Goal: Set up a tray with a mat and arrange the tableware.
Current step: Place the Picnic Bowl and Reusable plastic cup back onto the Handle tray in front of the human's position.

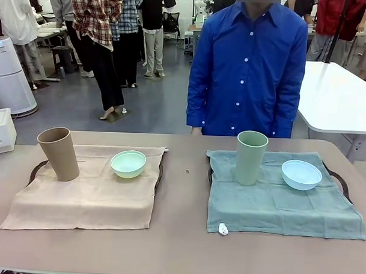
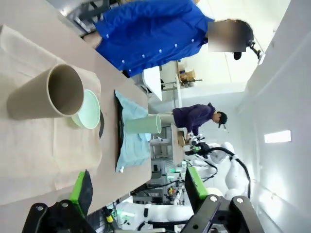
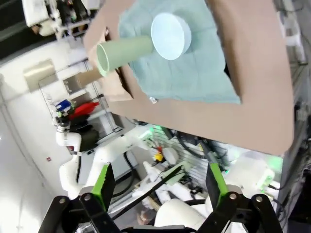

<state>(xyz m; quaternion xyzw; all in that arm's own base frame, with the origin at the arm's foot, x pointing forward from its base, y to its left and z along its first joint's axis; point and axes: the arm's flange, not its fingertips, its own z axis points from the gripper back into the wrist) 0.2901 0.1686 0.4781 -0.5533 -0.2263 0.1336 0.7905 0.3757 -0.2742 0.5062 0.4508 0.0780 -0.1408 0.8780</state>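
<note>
On the brown table (image 1: 179,248), toward its left edge, a beige cloth mat (image 1: 90,200) covers a dark tray (image 1: 159,172) and carries a tall tapered tan matte cup (image 1: 60,153) at its far left corner, tilted, with a small round mint green bowl (image 1: 128,164) near its far right corner. Toward the table's right edge a grey-green cloth mat (image 1: 277,206) over another dark tray (image 1: 343,185) holds an upright sage green tapered cup (image 1: 251,157) and a pale blue round bowl (image 1: 301,175), apart from each other, while a person in a blue shirt (image 1: 248,67) stands at the far edge. The left gripper (image 2: 138,187) and the right gripper (image 3: 158,182) both hang with jaws spread wide, gripping nothing.
</note>
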